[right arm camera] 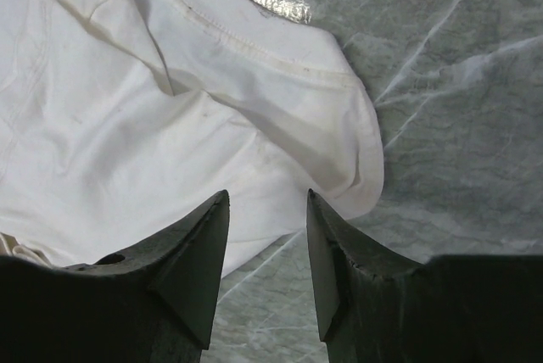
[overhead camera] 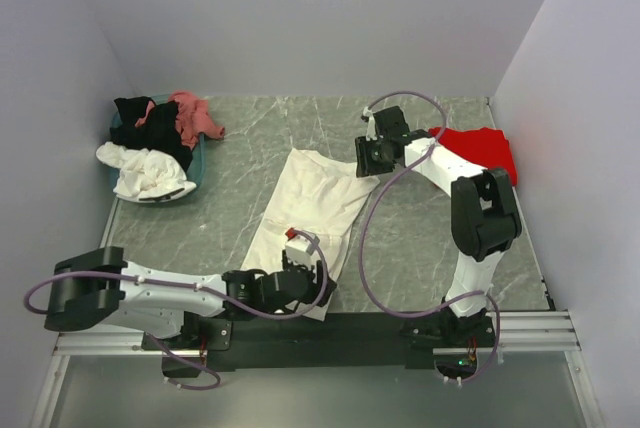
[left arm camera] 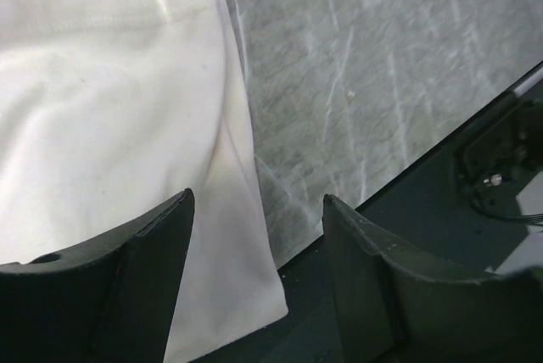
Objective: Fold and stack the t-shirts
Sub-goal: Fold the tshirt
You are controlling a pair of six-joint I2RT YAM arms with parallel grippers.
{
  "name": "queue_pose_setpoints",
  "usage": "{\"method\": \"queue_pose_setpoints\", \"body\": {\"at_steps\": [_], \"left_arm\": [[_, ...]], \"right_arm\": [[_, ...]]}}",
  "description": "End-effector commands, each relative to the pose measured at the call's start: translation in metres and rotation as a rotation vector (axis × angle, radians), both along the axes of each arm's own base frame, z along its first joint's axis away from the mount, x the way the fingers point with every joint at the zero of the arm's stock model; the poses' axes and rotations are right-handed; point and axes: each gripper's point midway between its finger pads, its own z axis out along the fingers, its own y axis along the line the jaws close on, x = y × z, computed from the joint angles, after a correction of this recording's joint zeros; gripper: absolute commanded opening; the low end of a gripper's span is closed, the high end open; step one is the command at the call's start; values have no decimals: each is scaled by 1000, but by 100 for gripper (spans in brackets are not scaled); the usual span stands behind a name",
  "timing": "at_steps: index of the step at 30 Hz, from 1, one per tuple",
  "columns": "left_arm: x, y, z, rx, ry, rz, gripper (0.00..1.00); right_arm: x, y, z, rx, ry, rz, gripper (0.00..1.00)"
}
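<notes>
Both jaws stand apart, ungripping, above the cream t-shirt [overhead camera: 305, 198].

You had a grey, marble-veined worktop [overhead camera: 400, 238] boxed in by plain pale walls: a back wall [overhead camera: 300, 18], a left wall [overhead camera: 50, 98] and a right wall [overhead camera: 590, 98]. A black strip [overhead camera: 360, 326] and metal rails [overhead camera: 535, 326] edged its near side. Light was soft and even.

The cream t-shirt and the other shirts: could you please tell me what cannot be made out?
Cream t-shirt: near hem under the left gripper, top view; cut off in both wrist views.
Red t-shirt: partly behind the right arm, top view.
Far-left heap: tangled, count unclear.
</notes>
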Motion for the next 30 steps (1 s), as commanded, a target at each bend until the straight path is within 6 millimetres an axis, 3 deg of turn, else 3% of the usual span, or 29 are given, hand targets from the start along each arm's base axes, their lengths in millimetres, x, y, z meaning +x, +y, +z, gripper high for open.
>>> {"method": "queue_pose_setpoints", "body": {"at_steps": [1,10,24,30], "left_arm": [[7,13,9,-6,-27,49,68],[0,17,-5,-35,22,55,69],[-9,11,-23,-28,77,28,68],[-11,15,-26,-36,92,40,68]], "right_arm": [[6,5,-5,-3,-23,49,49],[19,14,-26,-17,-7,141,48],[36,25,-5,1,-72,204,48],[36,29,-18,-1,-29,234,48]]}}
